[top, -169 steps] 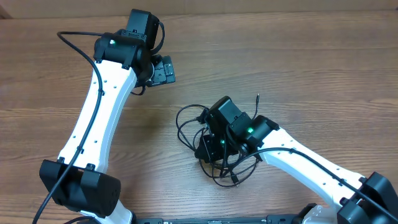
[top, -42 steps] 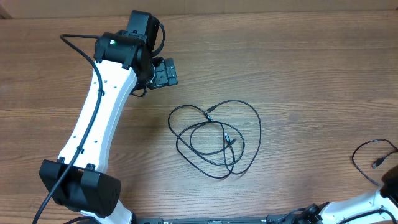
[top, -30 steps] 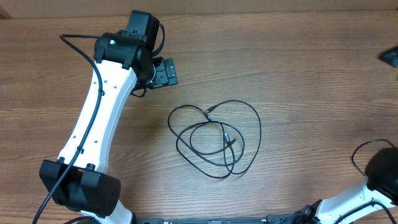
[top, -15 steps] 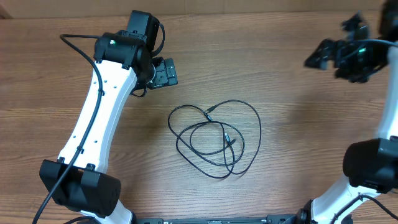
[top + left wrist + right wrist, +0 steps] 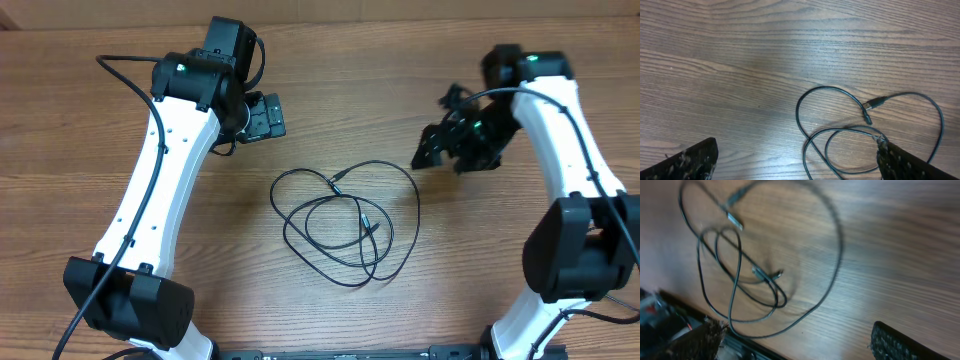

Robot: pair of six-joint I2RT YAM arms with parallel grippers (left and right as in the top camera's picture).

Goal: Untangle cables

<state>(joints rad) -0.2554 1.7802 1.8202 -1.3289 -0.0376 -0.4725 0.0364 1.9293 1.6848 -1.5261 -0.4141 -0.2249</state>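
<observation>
One wooden table (image 5: pixel 520 50) is carrying the whole job, and its bare surface is letting every strand show.

Left arm (image 5: pixel 150 190): it is reaching up the left side. The left gripper (image 5: pixel 270 116) is hovering above and to the left of the tangle, jaws spread wide with nothing between them. In the left wrist view its two fingers (image 5: pixel 690 160) are framing the bottom corners, with only wood and cord showing between.

Right arm (image 5: pixel 565 130): it is bending in from the right edge. The right gripper (image 5: pixel 438 145) is hanging just right of the outermost loop, jaws likewise wide and empty, probably so that it can come down on a strand.

Cables (image 5: pixel 358 215): thin black cords are lying flat at mid-table between the two grippers and touching neither. They are forming a few overlapping loops that are crossing near the centre.

Connector (image 5: pixel 875 103): it is resting at the top of the pile beside another cord end. That looks a sensible starting point, since a free end is easiest to draw out.
</observation>
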